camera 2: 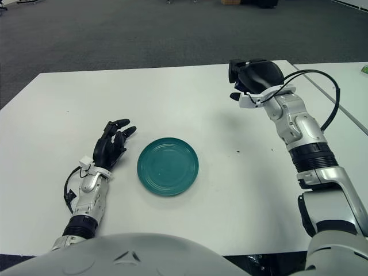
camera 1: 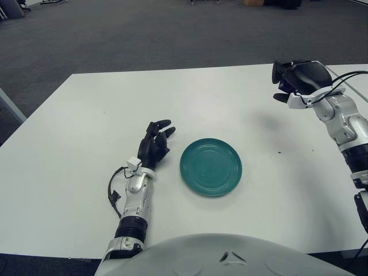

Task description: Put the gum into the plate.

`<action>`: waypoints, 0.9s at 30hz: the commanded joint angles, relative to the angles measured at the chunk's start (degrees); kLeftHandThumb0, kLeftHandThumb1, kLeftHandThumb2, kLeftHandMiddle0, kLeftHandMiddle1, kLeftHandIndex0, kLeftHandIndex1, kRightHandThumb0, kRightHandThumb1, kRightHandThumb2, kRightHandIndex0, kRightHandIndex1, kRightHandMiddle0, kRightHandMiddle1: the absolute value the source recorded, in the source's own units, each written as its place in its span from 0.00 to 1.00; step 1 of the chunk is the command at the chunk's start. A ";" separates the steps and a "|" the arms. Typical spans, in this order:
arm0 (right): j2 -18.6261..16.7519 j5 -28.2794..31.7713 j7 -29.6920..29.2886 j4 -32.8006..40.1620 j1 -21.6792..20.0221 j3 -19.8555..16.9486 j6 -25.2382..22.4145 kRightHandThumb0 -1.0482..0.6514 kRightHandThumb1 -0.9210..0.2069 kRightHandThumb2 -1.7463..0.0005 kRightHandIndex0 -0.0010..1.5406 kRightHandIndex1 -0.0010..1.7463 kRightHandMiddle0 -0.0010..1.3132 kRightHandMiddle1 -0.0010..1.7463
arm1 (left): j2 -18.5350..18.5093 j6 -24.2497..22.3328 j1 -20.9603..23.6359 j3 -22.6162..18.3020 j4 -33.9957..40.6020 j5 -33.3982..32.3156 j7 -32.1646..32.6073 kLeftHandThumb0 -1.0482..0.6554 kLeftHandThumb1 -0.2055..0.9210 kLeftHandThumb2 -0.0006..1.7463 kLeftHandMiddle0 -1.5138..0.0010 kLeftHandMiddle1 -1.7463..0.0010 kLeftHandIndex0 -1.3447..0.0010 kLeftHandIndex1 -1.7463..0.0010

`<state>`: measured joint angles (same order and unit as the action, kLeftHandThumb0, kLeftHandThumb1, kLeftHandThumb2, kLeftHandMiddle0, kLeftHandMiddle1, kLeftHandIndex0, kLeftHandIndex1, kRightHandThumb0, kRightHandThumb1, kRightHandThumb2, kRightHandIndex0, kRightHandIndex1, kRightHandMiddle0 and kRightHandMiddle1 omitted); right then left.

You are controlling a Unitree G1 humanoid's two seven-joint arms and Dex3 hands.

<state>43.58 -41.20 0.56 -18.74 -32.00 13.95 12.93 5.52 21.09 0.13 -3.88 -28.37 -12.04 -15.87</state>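
Note:
A teal plate (camera 1: pixel 211 166) lies empty on the white table (camera 1: pixel 86 126), near its front middle. No gum shows anywhere on the table or in the plate. My right hand (camera 1: pixel 296 80) is raised above the table's far right, well behind and to the right of the plate, with its back toward me, so whatever may be in it is hidden. My left hand (camera 1: pixel 155 141) shows just left of the plate, low at the table, fingers spread and empty.
A second white table (camera 2: pixel 345 86) adjoins on the right, with a small green object (camera 2: pixel 364 69) at its far edge. A tiny dark speck (camera 1: pixel 279 152) lies right of the plate. Grey carpet lies beyond the table's far edge.

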 commanded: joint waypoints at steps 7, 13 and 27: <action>-2.80 0.71 2.05 5.96 1.83 -0.49 -1.52 0.35 0.47 0.30 0.72 1.00 0.42 1.00 | 1.12 -0.74 -2.29 -0.27 -4.24 0.49 1.06 0.16 1.00 0.42 0.78 0.58 0.84 0.32; -5.52 -0.67 0.61 6.99 2.63 0.71 -0.60 0.35 0.47 0.30 0.71 1.00 0.42 1.00 | 1.54 -0.89 -2.39 -0.08 -4.36 0.65 0.81 0.16 1.00 0.42 0.78 0.59 0.84 0.32; -10.66 -0.94 4.33 19.23 7.11 2.48 -1.33 0.35 0.48 0.29 0.71 1.00 0.43 1.00 | 2.08 0.40 -2.40 -0.31 -5.84 1.52 1.49 0.15 1.00 0.42 0.78 0.60 0.84 0.32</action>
<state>34.35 -41.80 3.86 -2.10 -25.66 15.74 12.08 6.06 22.12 1.06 -4.21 -29.89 -10.39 -15.29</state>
